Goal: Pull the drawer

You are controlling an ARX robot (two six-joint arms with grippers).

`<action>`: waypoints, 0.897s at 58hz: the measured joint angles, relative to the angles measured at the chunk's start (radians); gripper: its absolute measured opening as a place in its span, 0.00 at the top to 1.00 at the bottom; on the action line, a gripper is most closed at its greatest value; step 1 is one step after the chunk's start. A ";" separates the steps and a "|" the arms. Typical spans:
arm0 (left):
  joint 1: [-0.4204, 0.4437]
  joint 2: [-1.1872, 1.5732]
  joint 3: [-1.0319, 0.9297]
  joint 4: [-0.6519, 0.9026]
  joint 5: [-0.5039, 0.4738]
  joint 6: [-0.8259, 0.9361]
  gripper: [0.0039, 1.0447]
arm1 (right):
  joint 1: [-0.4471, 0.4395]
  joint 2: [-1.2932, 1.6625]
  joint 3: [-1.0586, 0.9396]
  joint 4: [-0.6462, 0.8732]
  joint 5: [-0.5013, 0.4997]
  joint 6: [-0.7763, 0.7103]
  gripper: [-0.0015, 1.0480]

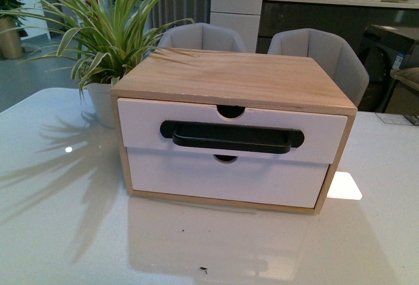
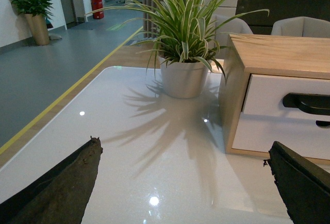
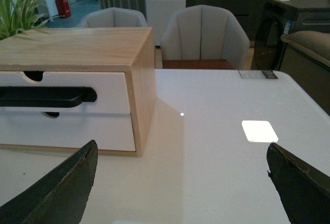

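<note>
A light wood cabinet (image 1: 236,78) stands on the white table. Its upper drawer (image 1: 144,128) has a white front, a half-round notch in the top edge and a long black bar handle (image 1: 230,137); it sticks out slightly past the cabinet front. The same drawer (image 2: 265,98) and handle (image 2: 307,102) show in the left wrist view, and the drawer (image 3: 111,87) with its handle (image 3: 46,96) in the right wrist view. My left gripper (image 2: 183,154) is open over bare table, left of the cabinet. My right gripper (image 3: 180,154) is open near the cabinet's right corner. Neither arm shows in the front view.
A plain white lower drawer front (image 1: 262,183) sits under the handled one. A potted striped plant (image 1: 98,42) stands beside the cabinet's left side, close to my left gripper's path (image 2: 183,77). Grey chairs (image 1: 327,52) stand behind the table (image 1: 65,232).
</note>
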 joint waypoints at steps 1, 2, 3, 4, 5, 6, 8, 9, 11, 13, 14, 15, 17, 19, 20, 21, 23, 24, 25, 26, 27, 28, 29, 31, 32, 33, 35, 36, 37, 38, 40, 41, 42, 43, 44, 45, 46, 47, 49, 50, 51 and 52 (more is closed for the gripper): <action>0.000 0.000 0.000 0.000 0.000 0.000 0.07 | 0.000 0.000 0.000 0.000 0.000 0.000 0.09; 0.000 0.000 0.000 0.000 0.000 0.000 0.07 | 0.000 0.000 0.000 0.000 0.000 0.000 0.09; 0.000 0.000 0.000 0.000 0.000 0.000 0.07 | 0.000 0.000 0.000 0.000 0.000 0.000 0.09; 0.000 0.000 0.000 0.000 0.000 0.000 0.07 | 0.000 0.000 0.000 0.000 0.000 0.000 0.09; 0.000 0.000 0.000 0.000 0.000 0.000 0.07 | 0.000 0.000 0.000 0.000 0.000 0.000 0.09; 0.000 0.000 0.000 0.000 0.000 0.000 0.07 | 0.000 0.000 0.000 0.000 0.000 0.000 0.09; 0.000 0.000 0.000 0.000 0.000 0.000 0.07 | 0.000 0.000 0.000 0.000 0.000 0.000 0.09; 0.000 0.000 0.000 0.000 0.000 0.000 0.07 | 0.000 0.000 0.000 0.000 0.000 0.000 0.09; 0.000 0.000 0.000 0.000 0.000 0.000 0.07 | 0.000 0.000 0.000 0.000 0.000 0.000 0.09; 0.000 0.000 0.000 0.000 0.000 0.000 0.07 | 0.000 0.000 0.000 0.000 0.000 0.000 0.09; 0.000 0.000 0.000 0.000 0.000 0.000 0.07 | 0.000 0.000 0.000 0.000 0.000 0.000 0.09; 0.000 0.000 0.000 0.000 0.000 0.000 0.07 | 0.000 0.000 0.000 0.000 0.000 0.000 0.09; 0.000 0.000 0.000 0.000 0.000 0.000 0.07 | 0.000 0.000 0.000 0.000 0.000 0.000 0.09; 0.000 0.000 0.000 0.000 0.000 0.000 0.07 | 0.000 0.000 0.000 0.000 0.000 0.000 0.09; 0.000 0.000 0.000 0.000 0.000 0.000 0.07 | 0.000 0.000 0.000 0.000 0.000 0.000 0.09; 0.000 0.000 0.000 0.000 0.000 0.000 0.07 | 0.000 0.000 0.000 0.000 0.000 0.000 0.09; 0.000 0.000 0.000 0.000 0.000 0.000 0.07 | 0.000 0.000 0.000 0.000 0.000 0.000 0.09; 0.000 0.000 0.000 0.000 0.000 0.000 0.07 | 0.000 0.000 0.000 0.000 0.000 0.000 0.09; 0.000 0.000 0.000 0.000 0.000 0.000 0.07 | 0.000 0.000 0.000 0.000 0.000 0.000 0.09; -0.003 0.003 0.000 -0.006 -0.012 -0.010 0.07 | 0.000 0.000 0.000 0.000 0.000 0.000 0.09; -0.004 0.005 0.002 -0.011 -0.021 -0.023 0.07 | 0.000 0.000 0.000 0.000 0.000 0.000 0.09; -0.004 0.014 0.002 -0.016 -0.031 -0.038 0.07 | 0.001 0.001 0.000 -0.001 0.003 0.002 0.09; 0.000 0.039 0.002 -0.013 -0.029 -0.076 0.07 | 0.016 0.019 0.010 -0.038 0.057 0.026 0.09; 0.016 0.098 0.003 0.023 0.002 -0.108 0.07 | 0.046 0.084 0.027 -0.068 0.124 0.055 0.09; 0.023 0.143 0.007 0.059 0.024 -0.125 0.07 | 0.051 0.137 0.037 -0.060 0.120 0.058 0.09; 0.023 0.195 0.016 0.101 0.051 -0.128 0.07 | 0.053 0.182 0.048 -0.045 0.106 0.056 0.09; 0.013 0.253 0.028 0.145 0.083 -0.124 0.07 | 0.053 0.239 0.067 -0.023 0.080 0.053 0.09; 0.002 0.293 0.037 0.177 0.098 -0.114 0.07 | 0.051 0.277 0.081 -0.005 0.062 0.048 0.09; -0.011 0.333 0.045 0.211 0.115 -0.099 0.07 | 0.050 0.314 0.097 0.014 0.046 0.040 0.09; -0.018 0.354 0.049 0.227 0.130 -0.091 0.07 | 0.049 0.335 0.106 0.026 0.035 0.037 0.09; -0.044 0.436 0.068 0.291 0.178 -0.052 0.07 | 0.050 0.412 0.148 0.051 0.002 0.009 0.09; -0.048 0.458 0.073 0.308 0.185 -0.042 0.07 | 0.051 0.431 0.159 0.052 -0.007 0.001 0.09; -0.056 0.502 0.085 0.342 0.219 -0.016 0.07 | 0.054 0.478 0.188 0.052 -0.030 -0.023 0.09; -0.067 0.571 0.103 0.398 0.242 0.011 0.07 | 0.058 0.532 0.220 0.050 -0.061 -0.053 0.09; -0.073 0.617 0.117 0.432 0.258 0.038 0.07 | 0.060 0.570 0.243 0.048 -0.085 -0.075 0.09; -0.081 0.687 0.142 0.476 0.290 0.068 0.07 | 0.064 0.616 0.271 0.043 -0.112 -0.103 0.09; -0.084 0.710 0.151 0.488 0.301 0.072 0.07 | 0.066 0.642 0.287 0.041 -0.126 -0.120 0.09; -0.088 0.755 0.172 0.505 0.322 0.092 0.07 | 0.070 0.679 0.307 0.036 -0.140 -0.143 0.09; -0.105 0.844 0.215 0.522 0.368 0.139 0.07 | 0.075 0.748 0.348 0.026 -0.157 -0.193 0.09; -0.109 0.867 0.227 0.523 0.380 0.157 0.07 | 0.076 0.757 0.354 0.024 -0.158 -0.201 0.09; -0.117 0.909 0.249 0.523 0.402 0.175 0.07 | 0.079 0.797 0.378 0.016 -0.165 -0.233 0.09; -0.126 0.950 0.270 0.523 0.422 0.199 0.07 | 0.082 0.820 0.393 0.011 -0.169 -0.253 0.09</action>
